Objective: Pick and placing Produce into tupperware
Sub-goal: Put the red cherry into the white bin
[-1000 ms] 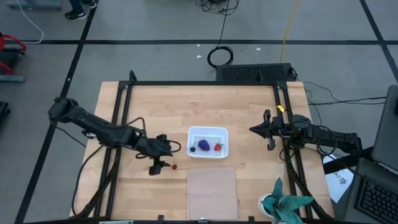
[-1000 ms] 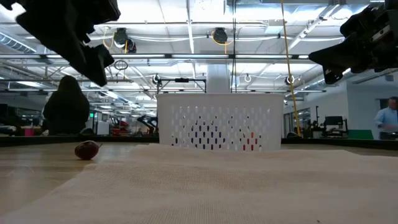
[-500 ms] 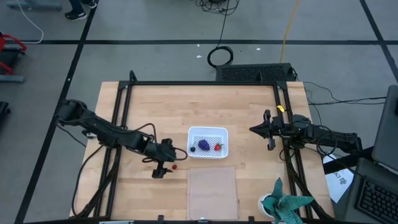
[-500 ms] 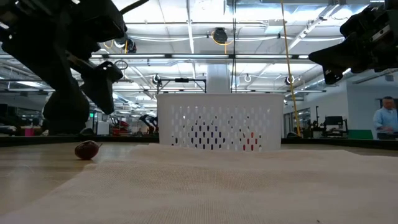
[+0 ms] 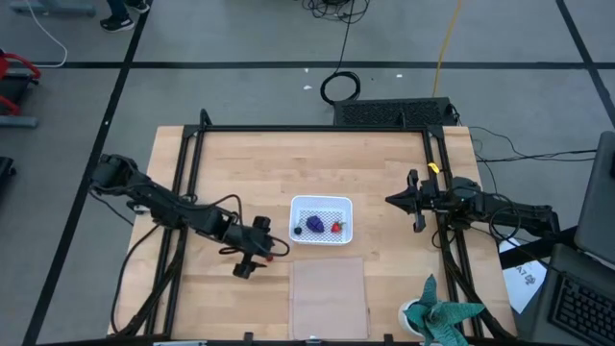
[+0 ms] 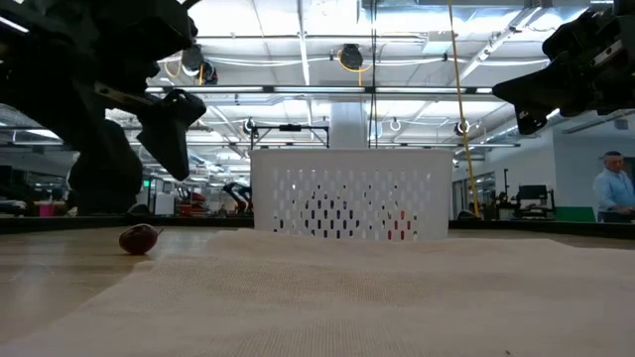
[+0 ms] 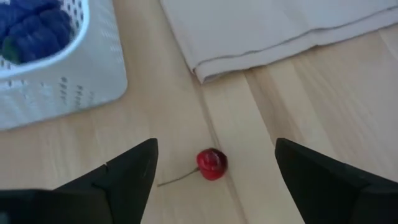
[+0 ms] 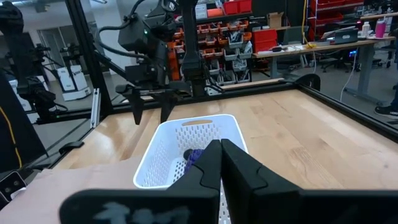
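Observation:
The small red cherry [image 7: 212, 163] lies on the bare wood, its stem pointing toward the table's far edge; the low view shows the cherry [image 6: 139, 238] to the left of the white tupperware. My left gripper [image 7: 216, 149] hovers open above it, one finger on each side, touching nothing. In the high view it [image 5: 255, 252] stands just left of the tub. Inside the tub are the purple grape bunch [image 5: 314, 223], the dark berry [image 5: 297, 230] and the strawberry [image 5: 336, 228]. My right gripper [image 8: 221, 155] waits shut at the table's right side [image 5: 415, 202].
A flat pale tan panel [image 5: 329, 296] lies near the front edge, just right of the cherry, and its corner [image 7: 199, 71] shows in the left wrist view. A teal-and-white object [image 5: 437, 315] sits at the near right corner. Black frame rails [image 5: 187, 173] run along the table's sides.
My left gripper has moved a little toward the table's right and near edges and come down over the cherry, staying open. The cherry has not moved. The right arm has kept still.

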